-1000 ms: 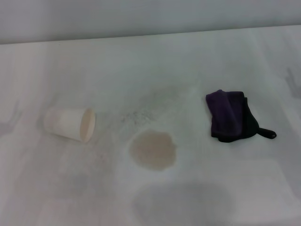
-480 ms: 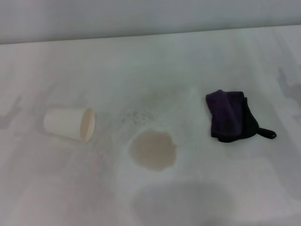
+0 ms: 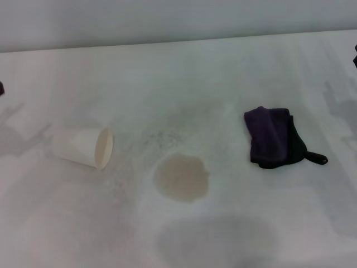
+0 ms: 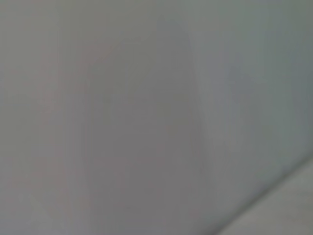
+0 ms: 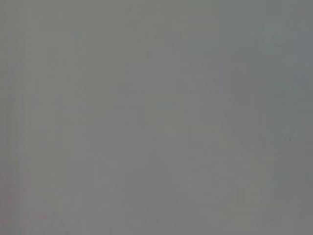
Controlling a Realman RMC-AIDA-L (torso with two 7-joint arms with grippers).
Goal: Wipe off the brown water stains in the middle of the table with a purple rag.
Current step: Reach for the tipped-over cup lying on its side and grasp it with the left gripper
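The purple rag [image 3: 272, 137] lies folded on the white table [image 3: 178, 72], right of centre, its black underside and short black tab pointing right. The brown water stains [image 3: 181, 177] form one roundish tan puddle in the middle, left of the rag and apart from it. Only a dark sliver of my left gripper [image 3: 1, 88] shows at the head view's left edge, and a sliver of my right gripper [image 3: 355, 54] at the right edge, both far from rag and puddle. The right wrist view shows only plain grey, the left also a dark slanting edge at lower right.
A white paper cup [image 3: 83, 147] lies on its side left of the puddle, mouth towards it. Faint grey speckles sit just behind the puddle, and a large grey shadow patch [image 3: 217, 240] lies near the front edge.
Dark tips of both grippers have come into the head view's left and right edges, and their shadows on the table have shifted. Rag, cup and puddle have not moved.
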